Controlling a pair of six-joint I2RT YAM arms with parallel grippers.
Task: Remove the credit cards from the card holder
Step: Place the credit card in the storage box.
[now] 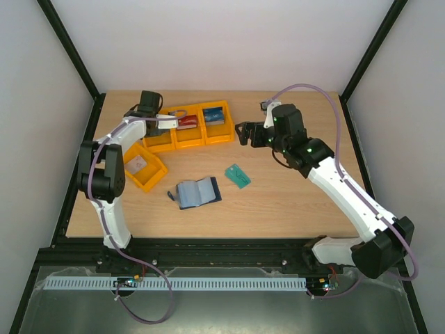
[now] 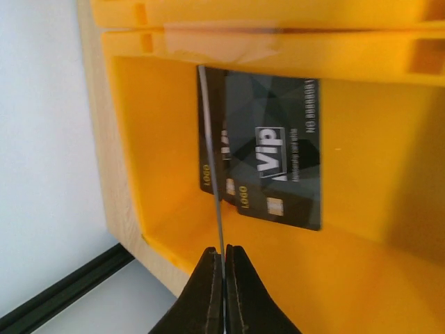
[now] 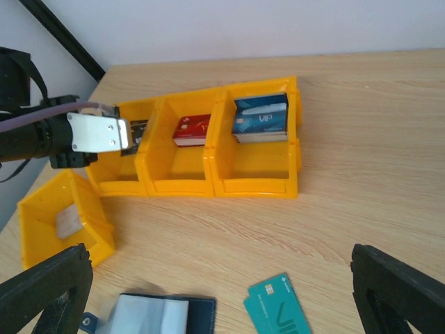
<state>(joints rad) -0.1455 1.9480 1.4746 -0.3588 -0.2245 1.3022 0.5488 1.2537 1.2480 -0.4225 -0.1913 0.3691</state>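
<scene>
**Top view, 12 o'clock pointing away from the arm bases.** Nearest, at the middle of the counter (image 1: 292, 202), the card holder (image 1: 198, 193) lies open and flat. Its pale inside faces up and its clasp tab is at its 9 o'clock side (whether any sleeve holds a card cannot be told). Two overlapping teal cards lie flat at the holder's 2 o'clock, near but apart. At the holder's 10 o'clock a lone orange bin (image 3: 97, 229) sits askew with one pale card (image 3: 67, 224) inside.

Farther off, at 12 o'clock, a row of three orange bins (image 3: 184, 182) stands side by side.
- **Middle bin:** a stack of red cards (image 3: 191, 130).
- **3 o'clock bin:** blue cards (image 3: 261, 118).
- **9 o'clock bin:** dark VIP cards (image 2: 274, 160), leaning.

The left jaws are closed on a thin dark card (image 2: 212, 153), edge-on in the wrist view. It is held inside the 9 o'clock bin, just beside the VIP cards. The left arm (image 1: 122, 132) runs past the lone bin at its 10 o'clock.

The right jaws stand wide open and empty, fingers (image 3: 49, 292) well apart. They hover at 3 o'clock of the row, above bare counter.

**Open room:** bare wood from 3 to 5 o'clock of the teal cards.

**Edges:** the row lies near the far edge. The lone bin lies near the 9 o'clock edge, where a black frame post (image 1: 69, 47) rises.
</scene>
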